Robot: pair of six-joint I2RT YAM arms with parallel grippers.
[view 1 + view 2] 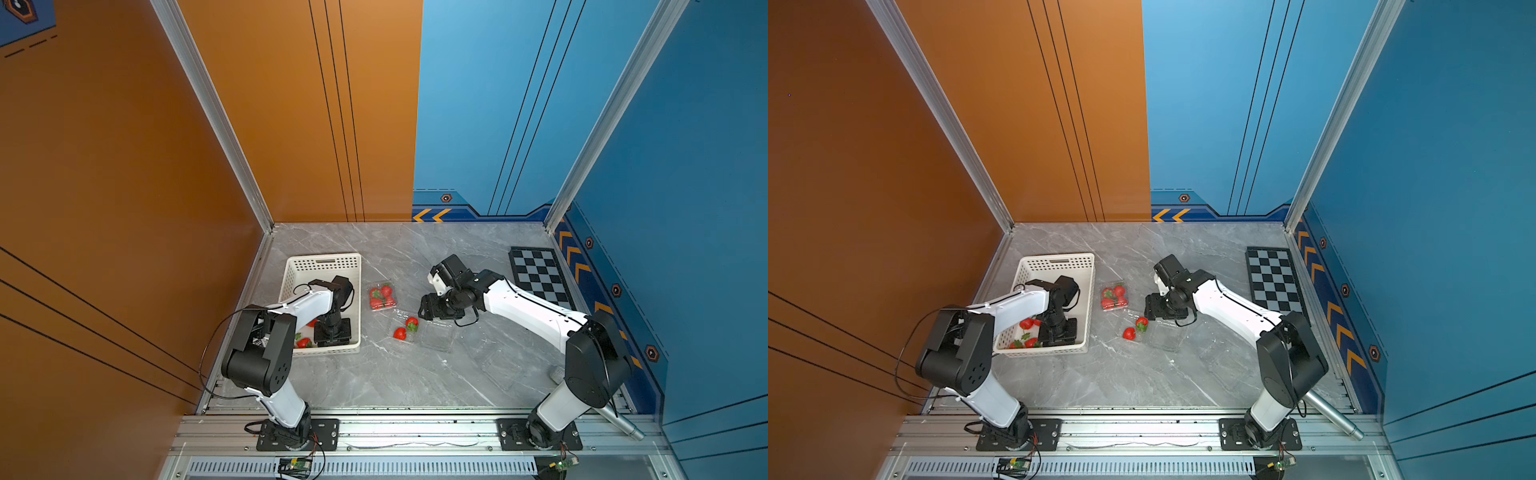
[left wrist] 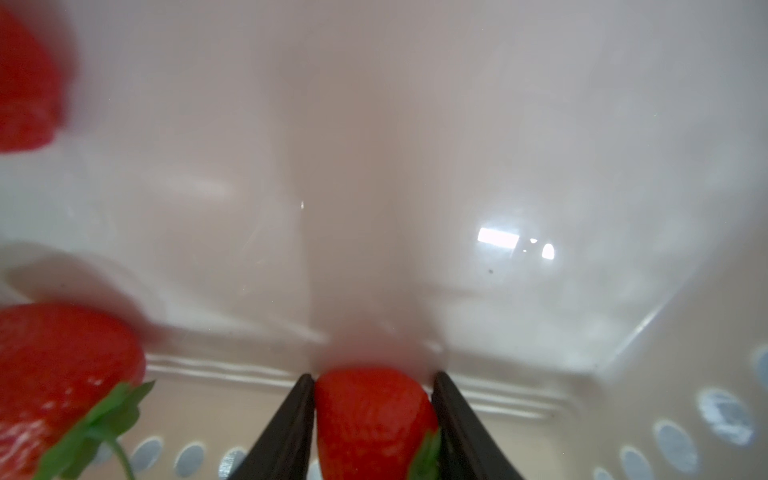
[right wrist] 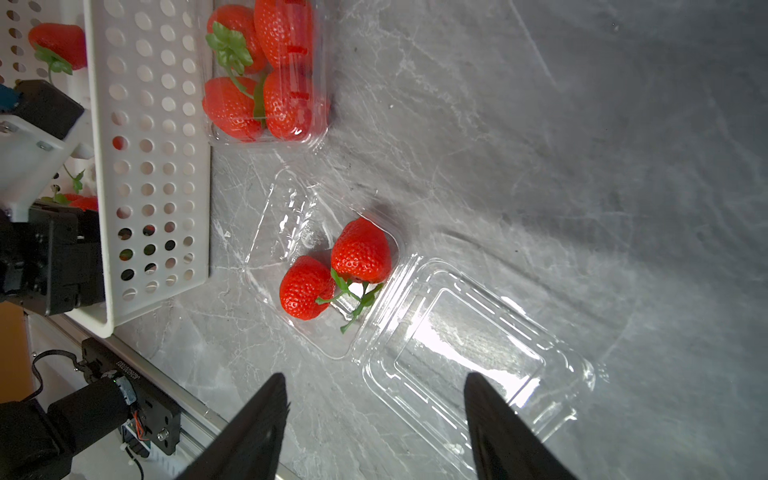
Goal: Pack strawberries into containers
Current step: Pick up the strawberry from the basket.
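We saw the grey marble table (image 1: 374,374) carrying everything. On its left part sat the white perforated basket (image 1: 322,262), and the left arm (image 1: 307,301) reached down into it. Just beside the basket stood a shut clear container (image 3: 318,139) with four strawberries (image 3: 286,104) inside. Nearer the front lay an open container (image 3: 282,224), its lid (image 3: 469,361) folded flat onto the table, with two strawberries (image 3: 360,249) touching each other in its base. A third clear container (image 1: 496,365) lay open near the right arm (image 1: 523,309); we could barely make out its outline. The right gripper (image 3: 376,378) hovered near the open container with its fingers spread and nothing between them. Inside the basket, the left gripper (image 2: 374,377) was clamped on one strawberry (image 2: 374,419), both fingers pressed against its sides. Several loose strawberries (image 1: 1026,323) lay on the basket floor around it.
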